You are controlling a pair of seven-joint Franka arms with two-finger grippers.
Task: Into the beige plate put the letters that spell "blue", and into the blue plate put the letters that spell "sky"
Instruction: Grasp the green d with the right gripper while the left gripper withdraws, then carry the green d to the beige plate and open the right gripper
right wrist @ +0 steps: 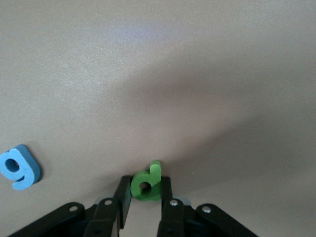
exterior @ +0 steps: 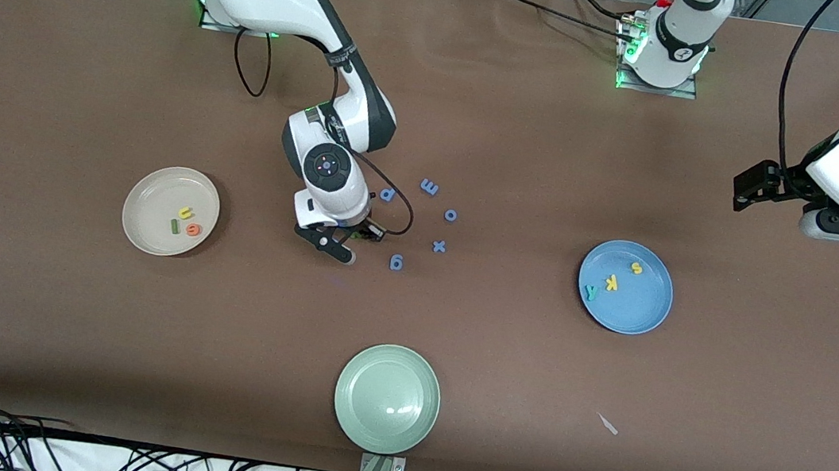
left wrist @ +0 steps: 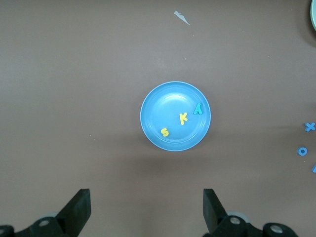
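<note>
My right gripper (exterior: pixel 355 242) is down at the table's middle, shut on the green "d" (right wrist: pixel 146 181), which sits pinched between both fingers; in the front view the hand mostly covers it. The beige plate (exterior: pixel 144 194) holds the yellow "u" (exterior: pixel 184 213), orange "e" (exterior: pixel 194 229) and dark-green "l" (exterior: pixel 174 225). In the blue plate (exterior: pixel 642 311) (left wrist: pixel 158 113) lie the yellow "s" (left wrist: pixel 165 132), yellow-orange "k" (left wrist: pixel 183 118) and teal "y" (left wrist: pixel 198 108). My left gripper (exterior: pixel 749 188) (left wrist: pixel 147 202) waits open and empty, high over the left arm's end of the table.
Several periwinkle-blue letters lie beside the right gripper, among them a "g" (exterior: pixel 396 263) (right wrist: pixel 19 167), an "x" (exterior: pixel 439 247) and an "o" (exterior: pixel 451 214). A pale green plate (exterior: pixel 387 399) sits near the front edge. A small paper scrap (exterior: pixel 608 423) lies nearer the camera than the blue plate.
</note>
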